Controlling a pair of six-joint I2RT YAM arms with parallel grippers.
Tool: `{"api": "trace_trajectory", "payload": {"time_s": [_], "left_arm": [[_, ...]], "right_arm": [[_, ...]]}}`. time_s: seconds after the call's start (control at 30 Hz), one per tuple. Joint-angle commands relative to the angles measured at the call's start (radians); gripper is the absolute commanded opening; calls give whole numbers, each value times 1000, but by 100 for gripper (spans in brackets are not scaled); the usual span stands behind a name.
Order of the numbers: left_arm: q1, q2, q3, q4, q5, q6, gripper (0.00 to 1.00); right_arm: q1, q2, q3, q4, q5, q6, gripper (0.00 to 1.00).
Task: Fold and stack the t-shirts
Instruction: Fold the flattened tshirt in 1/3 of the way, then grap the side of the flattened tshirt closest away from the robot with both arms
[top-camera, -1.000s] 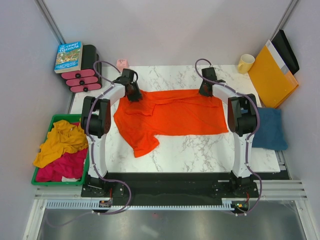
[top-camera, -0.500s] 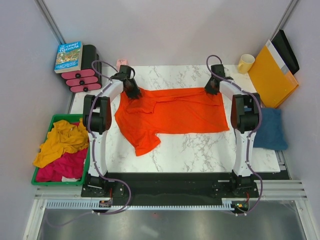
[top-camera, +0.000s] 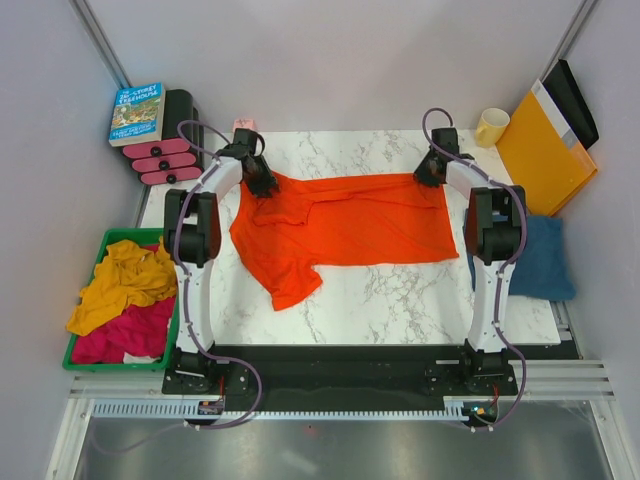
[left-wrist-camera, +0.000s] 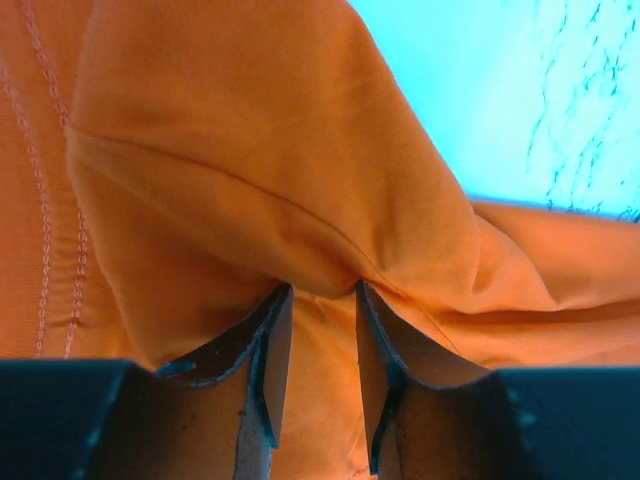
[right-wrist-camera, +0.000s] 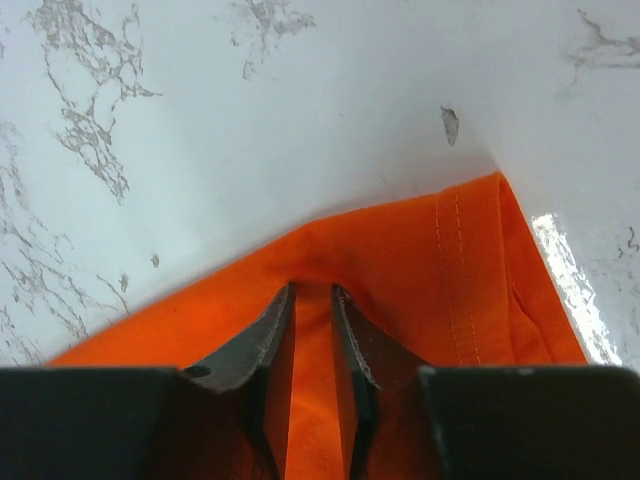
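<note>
Marble surface (top-camera: 400, 300): orange-red t-shirt (top-camera: 340, 225) spread flat centrally, sleeve trailing nearward. Left claw (left-wrist-camera: 320, 290) opens at its far-left fold; right claw (right-wrist-camera: 312, 290), narrowly parted, straddles far-right hem, hold uncertain. Denim-blue t-shirt (top-camera: 545, 265) folded at right edge; envelope (top-camera: 545, 155), mug (top-camera: 491, 127) beyond.

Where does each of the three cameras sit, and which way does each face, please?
Top external: fixed above and behind, looking down on the marble table; left arm and right arm show.
Left wrist: on the left arm, looking along the left tool at the bunched orange-red t-shirt; its two fingers show.
Right wrist: on the right arm, looking along the right tool at the shirt's hemmed corner; its two fingers show.
Shared: all show the shirt.
</note>
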Motion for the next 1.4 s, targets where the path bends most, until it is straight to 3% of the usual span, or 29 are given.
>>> {"api": "trace_trajectory", "payload": {"time_s": [0.0,0.13,0.23,0.43,0.57,0.73,0.8,1.0,1.17,1.37], "left_arm": [[-5,-158,-78,76,-63,44,42],[-16,-300,-165,115,-89,65,46],[-16,-404,-245,130,-101,68,43],[-40,-599,-556,157,-119,44,37],[-137,-757,-769,161,-239,31,37],[-286,-933,-1024,157,-290,-5,35],[-355,-1037,-1090,147,-317,-71,36],[-413,-1318,-1322,149,-278,-226,33],[-450,-1408,-1412,126,-270,-283,33],[-522,-1297,-1408,126,-322,-300,33]], "right_arm": [[37,-79,-41,31,35,-62,32],[97,-206,-53,28,78,-79,50],[145,-289,-100,29,116,-110,56],[227,-456,-292,35,161,-154,56],[269,-591,-473,52,187,-162,55],[333,-794,-686,72,247,-185,54],[356,-861,-722,63,254,-191,55],[389,-964,-792,2,261,-196,54],[421,-1001,-831,-12,260,-194,54],[451,-992,-852,-14,257,-188,54]]}}
